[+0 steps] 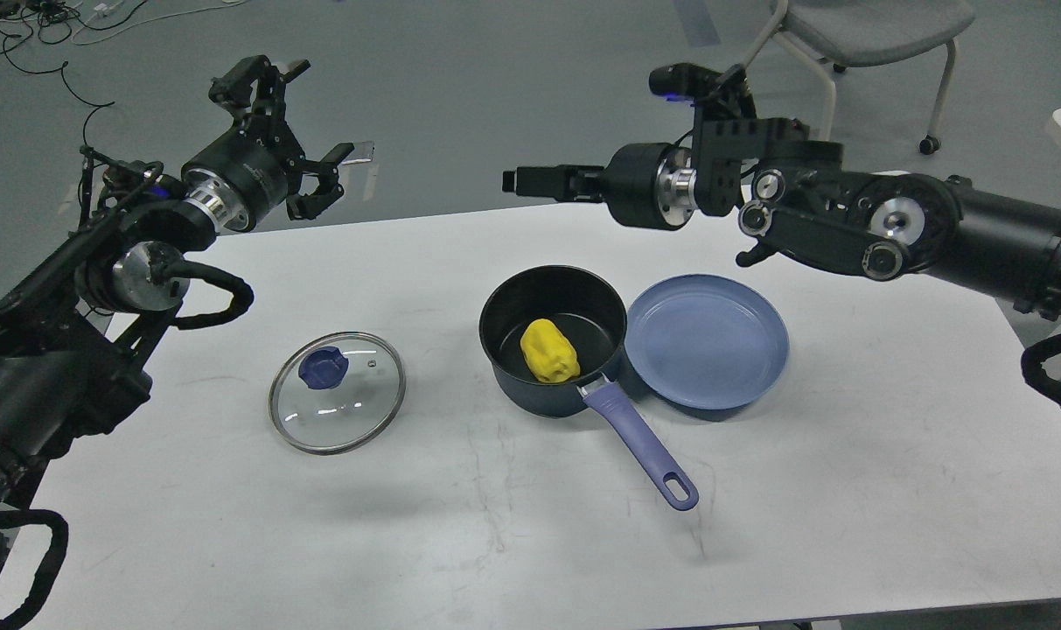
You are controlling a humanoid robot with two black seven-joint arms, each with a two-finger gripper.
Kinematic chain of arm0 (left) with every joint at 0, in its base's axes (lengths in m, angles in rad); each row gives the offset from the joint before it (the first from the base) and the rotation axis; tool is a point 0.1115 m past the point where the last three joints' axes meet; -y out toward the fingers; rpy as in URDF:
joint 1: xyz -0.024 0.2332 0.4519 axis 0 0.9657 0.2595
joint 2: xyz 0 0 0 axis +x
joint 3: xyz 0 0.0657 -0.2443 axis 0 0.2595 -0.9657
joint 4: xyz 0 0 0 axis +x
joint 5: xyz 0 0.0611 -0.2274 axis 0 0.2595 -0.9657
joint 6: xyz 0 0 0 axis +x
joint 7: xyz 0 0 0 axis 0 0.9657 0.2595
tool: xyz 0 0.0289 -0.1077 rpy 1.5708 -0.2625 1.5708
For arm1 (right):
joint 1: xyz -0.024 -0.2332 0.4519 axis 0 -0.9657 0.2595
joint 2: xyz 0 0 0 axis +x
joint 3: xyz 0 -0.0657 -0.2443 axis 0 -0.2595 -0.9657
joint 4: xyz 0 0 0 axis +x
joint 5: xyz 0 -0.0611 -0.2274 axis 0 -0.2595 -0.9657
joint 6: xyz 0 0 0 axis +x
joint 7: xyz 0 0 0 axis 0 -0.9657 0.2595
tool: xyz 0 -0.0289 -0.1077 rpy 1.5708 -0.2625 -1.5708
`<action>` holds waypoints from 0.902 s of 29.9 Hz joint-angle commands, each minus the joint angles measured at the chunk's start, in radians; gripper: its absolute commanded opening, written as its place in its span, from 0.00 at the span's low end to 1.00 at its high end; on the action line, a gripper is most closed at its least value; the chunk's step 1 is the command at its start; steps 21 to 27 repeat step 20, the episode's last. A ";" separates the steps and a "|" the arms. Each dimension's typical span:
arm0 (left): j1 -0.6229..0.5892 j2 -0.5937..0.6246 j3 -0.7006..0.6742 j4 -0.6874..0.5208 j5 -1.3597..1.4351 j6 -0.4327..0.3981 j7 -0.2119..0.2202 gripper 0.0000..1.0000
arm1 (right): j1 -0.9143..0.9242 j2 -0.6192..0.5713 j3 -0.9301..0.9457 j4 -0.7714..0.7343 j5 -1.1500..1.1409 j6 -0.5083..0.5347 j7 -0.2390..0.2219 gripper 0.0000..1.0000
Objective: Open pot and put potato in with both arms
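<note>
Lowest in the frame, the pot (554, 350) sits at table centre, potato (549, 350) inside, glass lid (338, 404) lying left. Upper left, the left gripper (307, 131) hangs spread, empty; upper right, the right gripper's (517, 181) state I cannot tell.

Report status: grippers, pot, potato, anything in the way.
Left gripper open, empty, raised. Right gripper empty, fingers indistinct. Potato inside open pot. Lid flat on table; plate touching pot. Nothing blocking.
</note>
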 commanded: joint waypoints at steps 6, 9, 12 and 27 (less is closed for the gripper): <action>0.125 0.003 -0.151 -0.070 0.000 -0.097 -0.007 0.98 | -0.215 -0.089 0.355 -0.004 0.416 0.014 0.008 1.00; 0.164 -0.005 -0.193 -0.078 0.000 -0.097 -0.012 0.98 | -0.304 -0.099 0.468 0.001 0.491 0.037 0.007 1.00; 0.246 -0.011 -0.257 -0.149 -0.001 -0.104 -0.022 0.98 | -0.374 -0.102 0.524 0.012 0.551 0.063 0.001 1.00; 0.339 -0.052 -0.329 -0.207 0.014 -0.095 -0.036 0.98 | -0.437 -0.076 0.535 0.079 0.550 0.063 0.010 1.00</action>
